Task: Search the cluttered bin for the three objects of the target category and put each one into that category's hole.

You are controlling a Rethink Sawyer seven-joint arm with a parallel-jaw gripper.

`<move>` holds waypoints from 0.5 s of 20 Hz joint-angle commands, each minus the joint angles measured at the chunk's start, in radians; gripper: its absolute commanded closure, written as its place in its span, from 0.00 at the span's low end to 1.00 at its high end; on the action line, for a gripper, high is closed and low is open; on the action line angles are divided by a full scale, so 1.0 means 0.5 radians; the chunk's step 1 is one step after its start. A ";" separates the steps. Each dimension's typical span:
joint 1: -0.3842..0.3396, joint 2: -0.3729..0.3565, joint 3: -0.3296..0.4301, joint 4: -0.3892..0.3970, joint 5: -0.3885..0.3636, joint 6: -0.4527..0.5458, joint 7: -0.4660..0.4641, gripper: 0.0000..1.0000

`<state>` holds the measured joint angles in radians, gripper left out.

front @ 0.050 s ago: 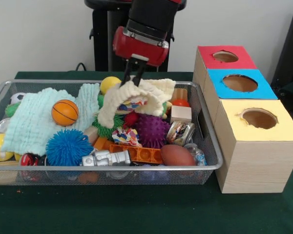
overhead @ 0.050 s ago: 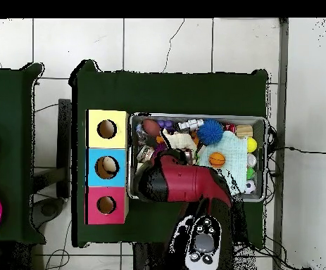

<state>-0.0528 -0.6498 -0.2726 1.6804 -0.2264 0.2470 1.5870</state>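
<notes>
Pincer: the pincer (front @ 0.050 s ago: 132, 79) was clamped on the cream cloth (front @ 0.050 s ago: 132, 97).
Advice: the cloth would best be lifted clear of the wire bin (front @ 0.050 s ago: 205, 163), uncovering hidden toys.

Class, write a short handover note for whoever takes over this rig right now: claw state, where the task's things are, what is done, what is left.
Claw: shut on the cream cloth, pinched at its top and lifted into a peak above the clutter in the wire bin.
Boxes: red hole, blue hole, yellow hole stand in a row beside the bin. The overhead view shows something pale inside the blue hole; the other two look empty.
Done: possibly one item dropped in blue; the target category cannot be told.
Left: move the cloth aside or drop it, then keep searching the bin, where a light green cloth covers more items.
</notes>
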 commanded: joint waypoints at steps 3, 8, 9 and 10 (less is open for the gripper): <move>-0.166 0.076 0.055 0.171 -0.038 0.005 0.269 1.00; -0.228 0.117 0.075 0.241 -0.048 -0.109 0.314 1.00; -0.243 0.124 0.091 0.250 -0.044 -0.126 0.318 1.00; -0.258 0.131 0.107 0.259 -0.039 -0.143 0.322 1.00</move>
<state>-0.1447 -0.6444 -0.2729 1.7173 -0.2266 0.2326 1.5870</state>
